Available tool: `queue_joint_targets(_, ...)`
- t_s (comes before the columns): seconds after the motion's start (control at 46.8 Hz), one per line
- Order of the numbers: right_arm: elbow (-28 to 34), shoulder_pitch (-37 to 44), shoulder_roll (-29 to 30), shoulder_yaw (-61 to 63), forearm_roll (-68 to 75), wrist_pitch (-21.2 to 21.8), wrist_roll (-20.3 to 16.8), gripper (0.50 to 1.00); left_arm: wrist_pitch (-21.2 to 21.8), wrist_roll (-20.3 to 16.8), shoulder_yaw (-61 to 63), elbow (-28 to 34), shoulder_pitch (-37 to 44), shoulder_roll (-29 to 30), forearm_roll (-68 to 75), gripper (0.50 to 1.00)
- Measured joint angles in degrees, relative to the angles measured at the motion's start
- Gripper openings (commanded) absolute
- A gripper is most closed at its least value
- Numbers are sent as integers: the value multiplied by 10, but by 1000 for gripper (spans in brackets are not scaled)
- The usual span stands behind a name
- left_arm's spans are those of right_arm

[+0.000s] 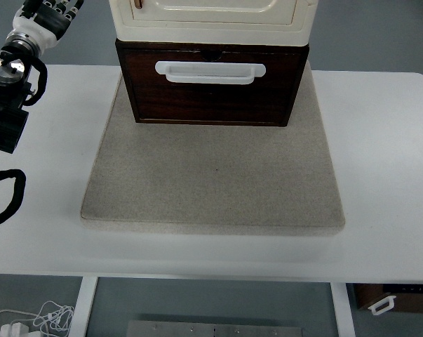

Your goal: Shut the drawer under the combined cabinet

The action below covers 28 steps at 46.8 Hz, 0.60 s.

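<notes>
While my left arm comes in from the left edge, my left hand [51, 15] is up at about 11 o'clock of the view, beyond the far edge of the white surface [379, 140] and well apart from the cabinet. Its fingers are partly cut by the top of the picture; they look loosely bent and they hold nothing, so I call the hand released. Black cables hang from my wrist and one loop [4, 199] lies on the surface at 9 o'clock.

At 12 o'clock stands the combined cabinet [211, 17], cream coloured on top, with the dark brown wooden drawer [211, 91] under it. A white handle [210, 72] goes across the upper part of the drawer front. The drawer front sits flush under the cream part above it, so the drawer looks fully pushed in. Both of them sit at the far side of a grey stone-like mat [211, 182], which covers the middle of the surface.

Under the surface, at 5 o'clock, I see the corner of another brown box with a white handle [381, 305], and at 7 o'clock some white cables [36, 319] lie on the floor
</notes>
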Motion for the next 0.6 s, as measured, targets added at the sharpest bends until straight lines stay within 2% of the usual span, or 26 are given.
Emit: queue_joint_targets(0.598, 0, 0, 0, 0, 0, 0, 0, 952, -7, 0, 0, 1, 1, -16, -17, 1000)
